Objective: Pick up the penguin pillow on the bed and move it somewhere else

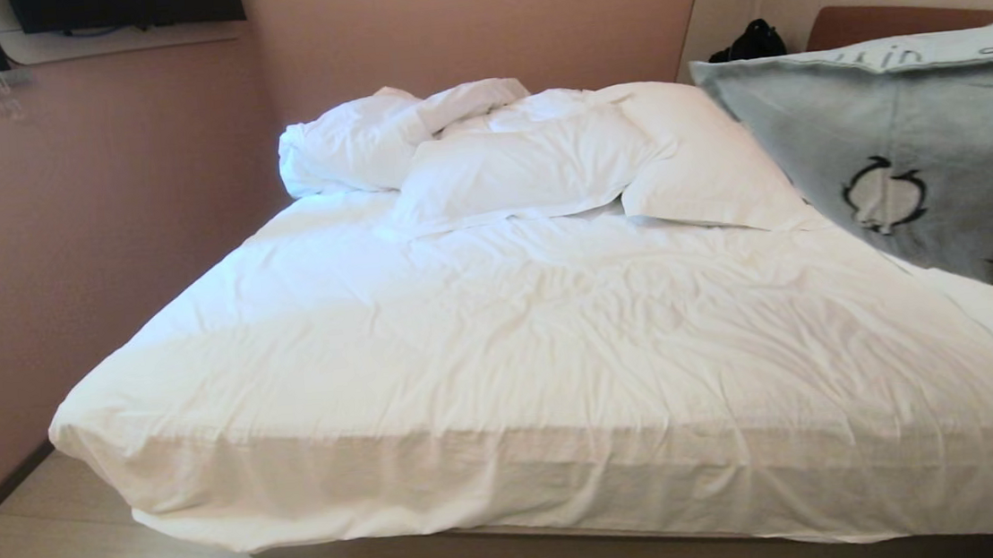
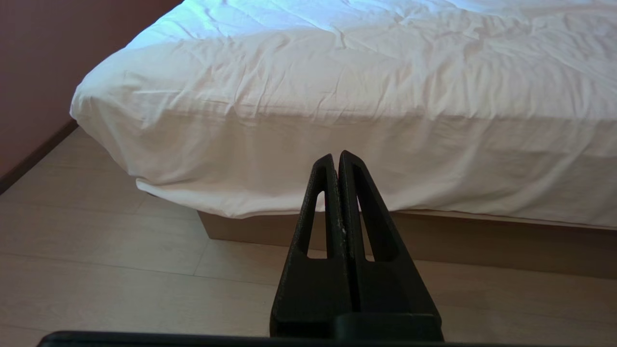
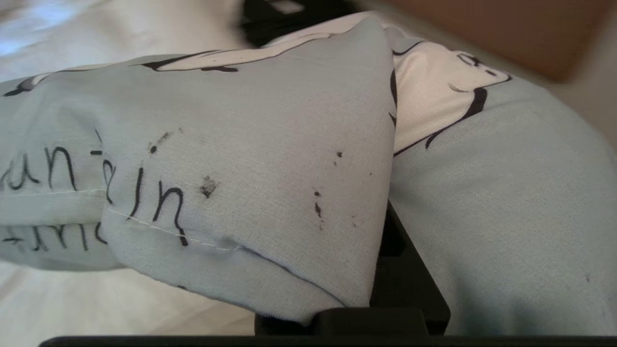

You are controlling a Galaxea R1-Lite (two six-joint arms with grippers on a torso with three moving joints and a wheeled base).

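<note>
Your right gripper (image 3: 385, 250) has its fingers clamped on a fold of the penguin pillow (image 1: 908, 153), which is held up off the bed (image 1: 503, 350) at the headboard (image 1: 905, 18) end, beside the white pillows (image 1: 531, 163). Your left gripper (image 2: 336, 161) is held level in front of the bed's near long side, fingers pressed together, holding nothing.

The light-blue penguin pillow (image 1: 917, 152), printed with penguins and dark lettering, hangs raised above the white-sheeted bed's (image 1: 503, 350) right side.
</note>
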